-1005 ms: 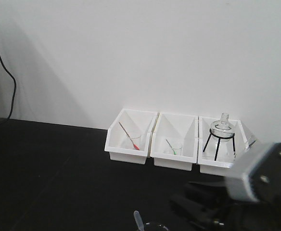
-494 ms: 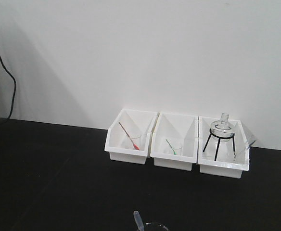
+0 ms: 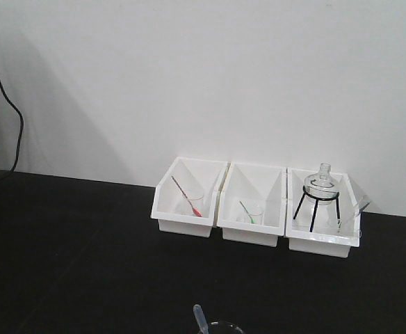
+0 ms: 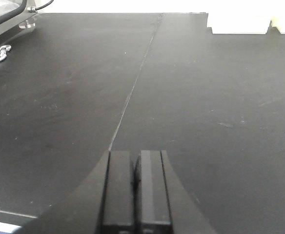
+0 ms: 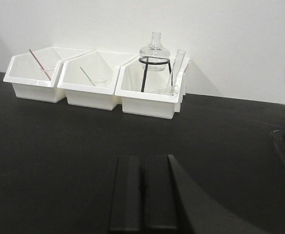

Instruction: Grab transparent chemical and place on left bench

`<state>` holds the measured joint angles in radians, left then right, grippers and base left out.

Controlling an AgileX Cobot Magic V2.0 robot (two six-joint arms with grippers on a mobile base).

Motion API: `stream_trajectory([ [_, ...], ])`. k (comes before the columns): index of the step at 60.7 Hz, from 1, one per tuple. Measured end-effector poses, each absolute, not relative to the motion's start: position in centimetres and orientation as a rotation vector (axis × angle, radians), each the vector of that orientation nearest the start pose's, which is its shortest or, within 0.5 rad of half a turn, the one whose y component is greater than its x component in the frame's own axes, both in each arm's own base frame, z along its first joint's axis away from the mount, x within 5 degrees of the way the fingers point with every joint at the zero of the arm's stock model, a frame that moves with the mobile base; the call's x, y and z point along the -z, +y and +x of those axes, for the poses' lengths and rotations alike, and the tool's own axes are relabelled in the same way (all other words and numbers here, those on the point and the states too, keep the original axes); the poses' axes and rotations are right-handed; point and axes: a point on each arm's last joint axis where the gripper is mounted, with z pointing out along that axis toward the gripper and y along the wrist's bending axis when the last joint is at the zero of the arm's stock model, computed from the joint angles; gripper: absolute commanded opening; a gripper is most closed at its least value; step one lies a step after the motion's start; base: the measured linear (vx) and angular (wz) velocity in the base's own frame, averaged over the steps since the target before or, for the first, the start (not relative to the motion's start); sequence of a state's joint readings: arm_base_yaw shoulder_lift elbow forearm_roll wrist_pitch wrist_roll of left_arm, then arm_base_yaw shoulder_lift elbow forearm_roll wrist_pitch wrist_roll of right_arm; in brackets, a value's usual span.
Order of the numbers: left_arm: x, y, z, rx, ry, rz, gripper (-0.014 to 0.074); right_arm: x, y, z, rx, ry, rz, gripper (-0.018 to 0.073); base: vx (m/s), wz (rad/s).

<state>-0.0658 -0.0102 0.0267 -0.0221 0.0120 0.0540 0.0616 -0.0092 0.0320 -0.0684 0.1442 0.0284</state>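
scene unchanged (right gripper [image 5: 141,192] closed, off-front-view).

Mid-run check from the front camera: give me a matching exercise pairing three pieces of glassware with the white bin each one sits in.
Things:
1. beaker with the red dropper
2. beaker with the green dropper
3. round flask on the black tripod

Places:
A. middle bin
B. right bin
C. left bin

Pairs: 1-C, 2-A, 3-B
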Motion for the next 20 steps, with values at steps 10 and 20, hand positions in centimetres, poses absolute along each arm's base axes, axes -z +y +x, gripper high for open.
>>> stream_trajectory([
  [10,-20.36,-0.38,5.65,0.027,1.510,0.074,-0.0003,-18.98,0.26,5.67,-0.009,1.648,-0.076,-0.0007,0.00,0.00],
  [20,-20.36,-0.38,5.65,0.027,1.510,0.074,-0.0003,-18.98,0.26,5.67,-0.009,1.649,-0.075,-0.0007,0.00,0.00],
])
